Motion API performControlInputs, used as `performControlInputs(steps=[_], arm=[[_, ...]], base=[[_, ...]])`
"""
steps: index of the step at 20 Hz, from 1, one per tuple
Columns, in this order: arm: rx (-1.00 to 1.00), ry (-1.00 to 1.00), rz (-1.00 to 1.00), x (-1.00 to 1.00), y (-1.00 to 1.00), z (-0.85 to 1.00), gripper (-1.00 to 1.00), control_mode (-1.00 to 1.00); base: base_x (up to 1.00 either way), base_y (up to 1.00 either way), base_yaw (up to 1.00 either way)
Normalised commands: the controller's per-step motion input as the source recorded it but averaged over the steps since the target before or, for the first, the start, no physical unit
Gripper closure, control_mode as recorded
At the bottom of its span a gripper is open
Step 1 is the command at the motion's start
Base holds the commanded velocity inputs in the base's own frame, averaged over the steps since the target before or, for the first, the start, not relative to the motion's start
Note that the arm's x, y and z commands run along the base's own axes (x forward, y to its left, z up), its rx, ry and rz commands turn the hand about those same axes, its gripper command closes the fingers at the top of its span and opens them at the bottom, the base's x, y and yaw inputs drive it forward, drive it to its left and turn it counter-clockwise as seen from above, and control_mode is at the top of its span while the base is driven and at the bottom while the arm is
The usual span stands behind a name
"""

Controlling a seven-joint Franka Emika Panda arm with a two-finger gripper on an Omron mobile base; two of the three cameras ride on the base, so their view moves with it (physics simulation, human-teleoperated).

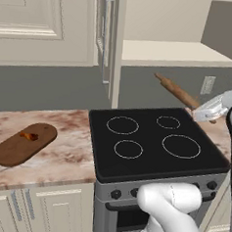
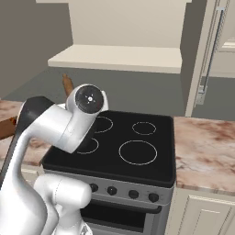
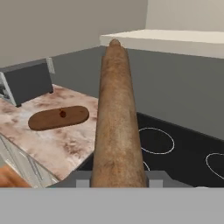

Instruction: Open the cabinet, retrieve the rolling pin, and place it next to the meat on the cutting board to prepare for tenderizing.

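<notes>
Rolling pin (image 3: 117, 118) fills the hand view — claw (image 1: 202, 113) grasping it, raised over the stove (image 1: 155, 140) for carrying toward the cutting board (image 1: 23, 143).

We see a glossy white arm (image 2: 55, 126) built of rounded, tube-like segments, with a dark charcoal band along one link at about nine o'clock in the right base view. A round dark grey cap (image 2: 89, 98) closes one joint (tiny pale specks on it, possibly screws). In the left base view, a bulbous white segment (image 1: 173, 203) swells at six o'clock.
</notes>
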Motion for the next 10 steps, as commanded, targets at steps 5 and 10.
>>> performControlInputs(steps=[5, 10], arm=[[0.00, 0.05, 0.05, -0.46, 0.28, -0.11, 1.00, -1.00], [0.00, 0.06, 0.00, -0.04, 0.21, -0.04, 1.00, -1.00]], base=[[0.00, 0.00, 0.00], [0.00, 0.00, 0.00]])
